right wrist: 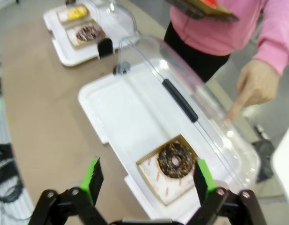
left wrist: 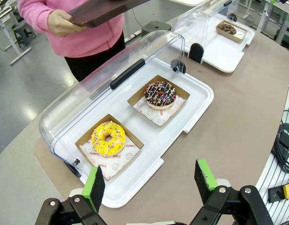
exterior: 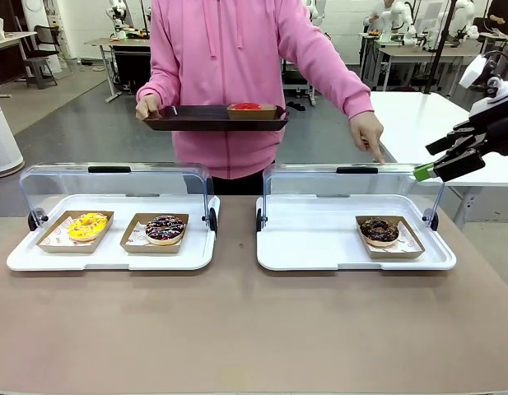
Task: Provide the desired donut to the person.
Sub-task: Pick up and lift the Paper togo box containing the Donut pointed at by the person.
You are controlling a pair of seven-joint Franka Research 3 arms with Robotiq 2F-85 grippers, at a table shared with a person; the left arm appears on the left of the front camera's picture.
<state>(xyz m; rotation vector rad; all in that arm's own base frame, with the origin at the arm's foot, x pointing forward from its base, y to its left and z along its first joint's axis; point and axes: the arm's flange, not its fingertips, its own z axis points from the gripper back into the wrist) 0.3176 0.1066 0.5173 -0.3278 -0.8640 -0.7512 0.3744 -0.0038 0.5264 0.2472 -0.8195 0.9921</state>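
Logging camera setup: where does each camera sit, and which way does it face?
Front: between the arms, facing across the table at the person; right gripper, jaws open.
Left wrist: above yellow donut and sprinkled chocolate donut; left gripper, jaws open.
Right wrist: looks down at chocolate donut, pointing hand; jaws open.
Shared: both wrist views show the left tray.

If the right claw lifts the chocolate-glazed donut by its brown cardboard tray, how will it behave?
The shallow brown cardboard tray looks thin, so it may flex under a pinch. The chocolate-glazed donut sits loose on paper, so tilting could slide it.
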